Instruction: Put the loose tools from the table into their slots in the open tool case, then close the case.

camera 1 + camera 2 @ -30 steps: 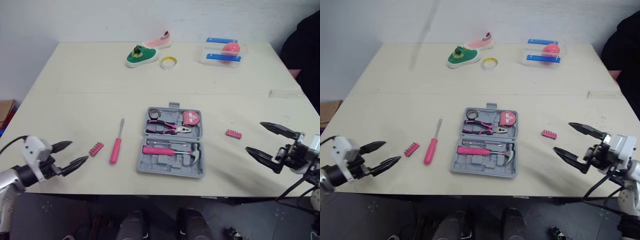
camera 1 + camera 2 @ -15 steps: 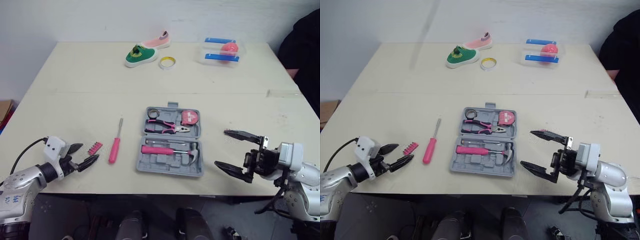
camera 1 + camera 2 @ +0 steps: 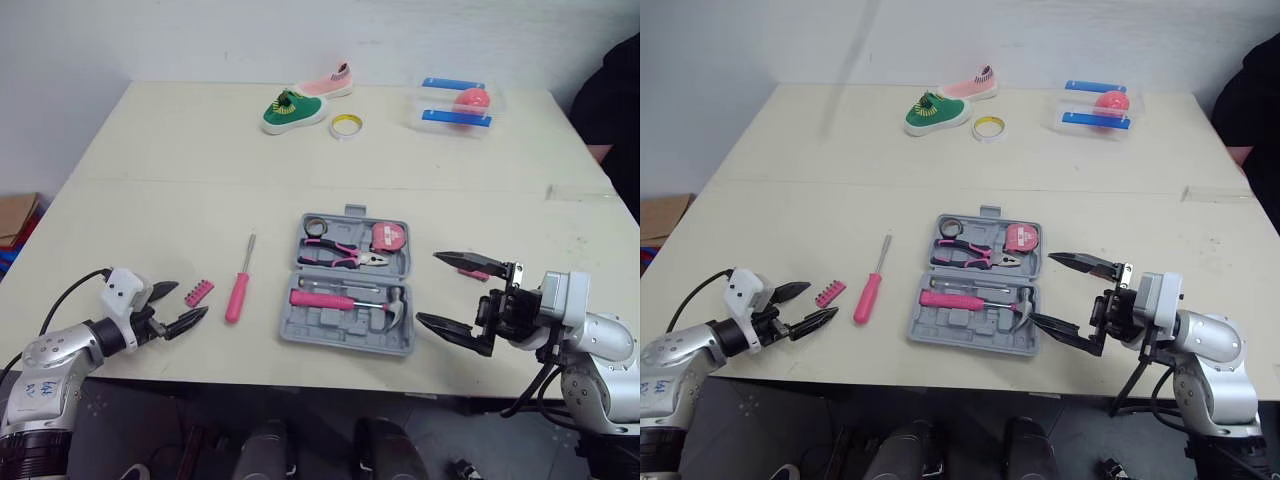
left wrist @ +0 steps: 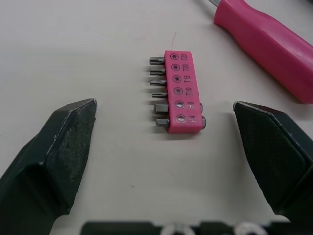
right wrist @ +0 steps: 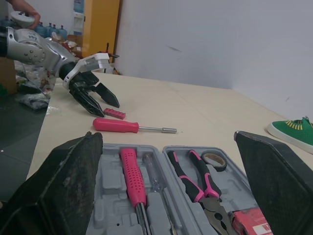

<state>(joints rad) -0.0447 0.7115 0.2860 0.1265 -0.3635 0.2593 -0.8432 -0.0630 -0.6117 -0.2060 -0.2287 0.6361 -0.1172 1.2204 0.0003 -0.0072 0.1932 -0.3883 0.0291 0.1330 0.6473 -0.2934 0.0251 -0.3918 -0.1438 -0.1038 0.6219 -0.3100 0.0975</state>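
Cream table [image 3: 150, 200] holds it all. Left gripper [image 3: 820, 300], fingers spread wide, sits low near the front edge, well left of the open case [image 3: 345, 346]. A pink bit holder [image 4: 178, 90] lies flat just ahead of the gap between its tips (touching neither). Past that, nearer the case, lies the screwdriver [image 3: 238, 292]. Right gripper [image 3: 428, 287], also wide open, hovers just right of the case, a second bit holder [image 3: 477, 273] behind its upper finger. Hammer [image 3: 322, 299], pliers [image 3: 340, 255] and tape measure [image 3: 387, 237] sit in the case.
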